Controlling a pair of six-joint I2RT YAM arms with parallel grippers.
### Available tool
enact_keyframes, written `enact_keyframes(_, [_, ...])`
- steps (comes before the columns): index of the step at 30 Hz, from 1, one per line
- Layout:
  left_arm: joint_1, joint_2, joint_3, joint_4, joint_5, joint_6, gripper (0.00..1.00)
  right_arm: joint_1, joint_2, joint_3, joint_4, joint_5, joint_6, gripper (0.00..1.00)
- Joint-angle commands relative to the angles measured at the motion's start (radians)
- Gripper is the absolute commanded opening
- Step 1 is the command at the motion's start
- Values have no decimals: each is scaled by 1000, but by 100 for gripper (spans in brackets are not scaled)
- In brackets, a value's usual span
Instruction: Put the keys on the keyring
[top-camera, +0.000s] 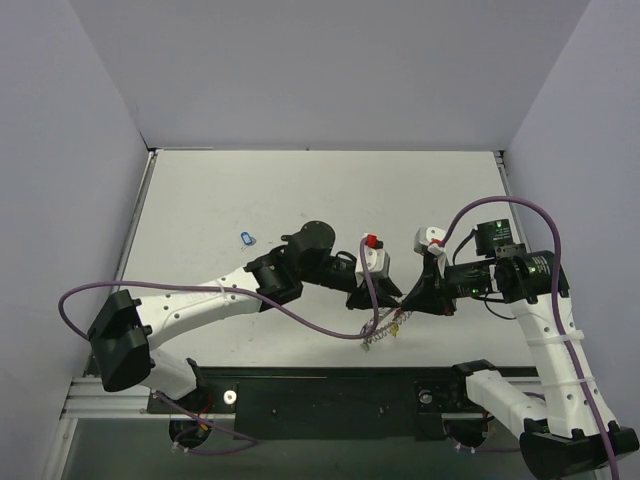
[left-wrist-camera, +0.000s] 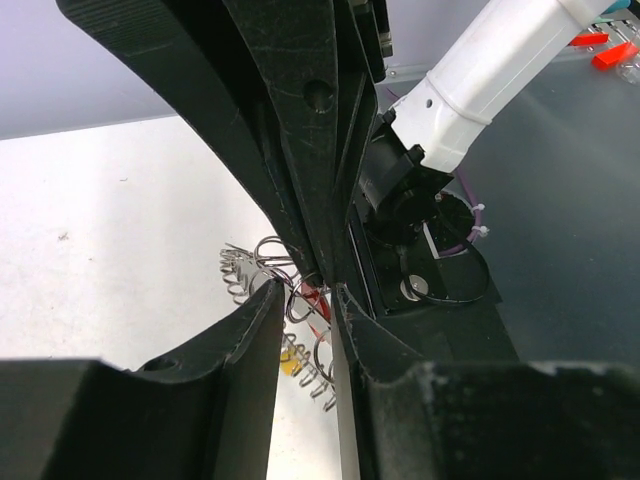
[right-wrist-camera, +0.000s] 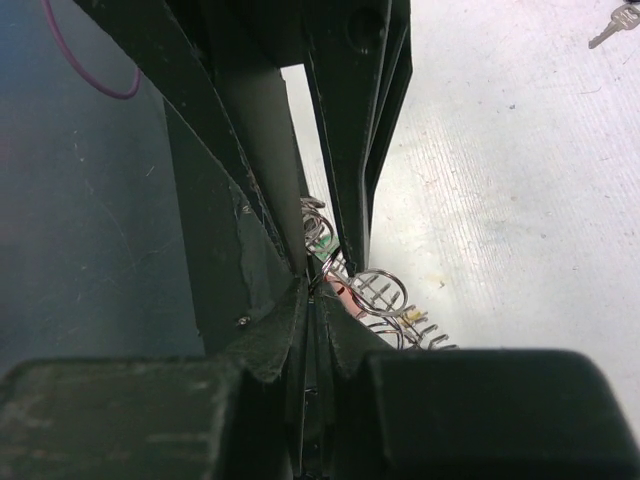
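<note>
Slightly right of centre above the table (top-camera: 300, 190), we judge threading underway: right gripper (right-wrist-camera: 315, 285) pinched shut on a keyring (right-wrist-camera: 376, 291) loop, left gripper (left-wrist-camera: 308, 292) jaws narrow around the red key (left-wrist-camera: 316, 300), which next needs careful feeding onto that loop.

Two robot arms in white shells with black joints, the left arm (top-camera: 190, 305) and the right arm (top-camera: 550, 340), share a black mounting plate (top-camera: 330, 395) at 6 o'clock, studded with silver screws. Purple cables (top-camera: 85, 295) loop off both. Red-and-white blocks (top-camera: 372, 243) cap the wrists, and a green light (top-camera: 541, 262) glows at 3 o'clock. The scuffed black fingers (left-wrist-camera: 300, 150) taper to narrow tips.
</note>
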Motion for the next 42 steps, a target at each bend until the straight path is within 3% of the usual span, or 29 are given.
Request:
enact_keyframes(1, [2, 11, 56, 59, 43, 9, 33, 7, -3, -4, -11, -67, -12, 0])
enact_keyframes(6, [2, 15, 60, 48, 74, 14, 26, 7, -5, -8, -8, -65, -9, 0])
enact_keyframes(12, [0, 15, 62, 34, 104, 12, 0, 7, -5, -6, -6, -59, -9, 0])
enact_keyframes(19, [6, -3, 47, 6, 81, -40, 0, -16, -19, -3, 24, -51, 37, 0])
enact_keyframes(20, [8, -17, 36, 20, 57, -73, 0, -33, -25, -3, 27, -62, 41, 4])
enact_keyframes(22, [8, -55, -27, 109, 11, -154, 0, -73, -40, -17, 38, -106, 47, 13])
enact_keyframes(23, [7, -83, -80, 209, -12, -188, 0, -87, -46, -29, 49, -145, 54, 22])
enact_keyframes(26, [3, -132, -214, 388, -80, -335, 0, -142, -75, -46, 60, -203, 52, 31])
enact_keyframes(30, [-21, -172, -343, 624, -201, -463, 0, -161, -98, -73, 54, -240, -14, 33])
enact_keyframes(34, [-56, -189, -426, 808, -345, -535, 0, -162, -80, -77, -98, -286, -304, 33])
enact_keyframes(38, [-90, -178, -461, 874, -423, -552, 0, -161, -65, -77, -179, -263, -478, 34])
enact_keyframes(42, [-101, -160, -487, 934, -469, -578, 0, -164, -65, -84, -184, -245, -496, 38])
